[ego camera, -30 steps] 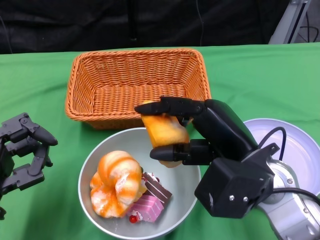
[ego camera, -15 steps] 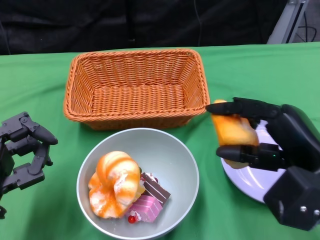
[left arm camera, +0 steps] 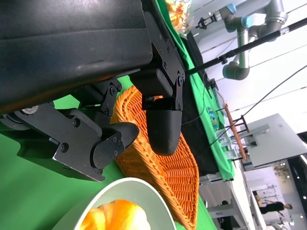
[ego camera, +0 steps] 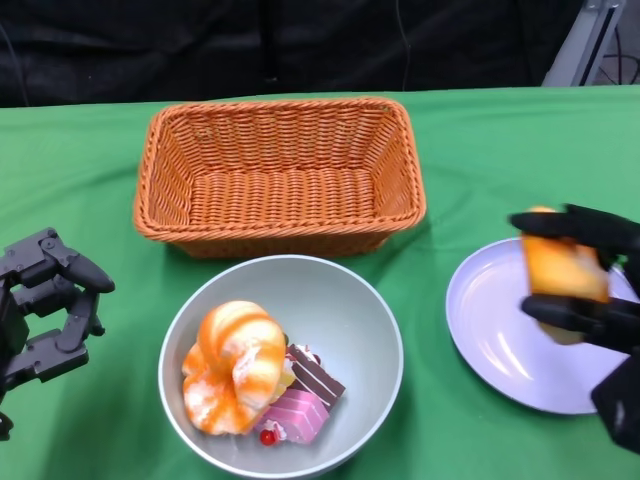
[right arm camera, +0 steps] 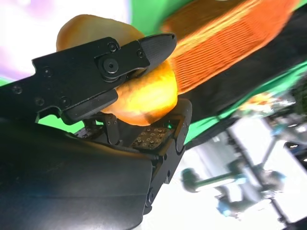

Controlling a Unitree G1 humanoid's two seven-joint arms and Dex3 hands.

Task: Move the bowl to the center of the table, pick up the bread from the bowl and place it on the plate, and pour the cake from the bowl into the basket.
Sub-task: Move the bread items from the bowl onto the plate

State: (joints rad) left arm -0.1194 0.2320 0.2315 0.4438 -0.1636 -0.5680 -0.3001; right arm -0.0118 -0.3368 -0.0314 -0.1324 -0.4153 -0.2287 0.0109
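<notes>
My right hand [ego camera: 585, 285] grips a golden piece of bread [ego camera: 562, 268] just above the right part of the white plate [ego camera: 495, 335]. The right wrist view shows the bread [right arm camera: 144, 93] pinched between my black fingers [right arm camera: 100, 67]. The grey bowl [ego camera: 350, 310] sits at the table's middle front, holding an orange swirled bun [ego camera: 235, 365] and a pink and brown cake [ego camera: 300, 400]. The orange wicker basket [ego camera: 280, 170] stands empty behind the bowl. My left hand [ego camera: 45, 310] hovers left of the bowl, fingers nearly closed and empty.
Green cloth covers the table [ego camera: 480, 150]. A black backdrop runs along the far edge. In the left wrist view the basket [left arm camera: 168, 167] and the bowl's rim [left arm camera: 134, 184] lie beyond my left hand's fingers [left arm camera: 163, 124].
My right hand has carried the bread from above the bowl rightward to above the plate. The left hand has stayed still.
</notes>
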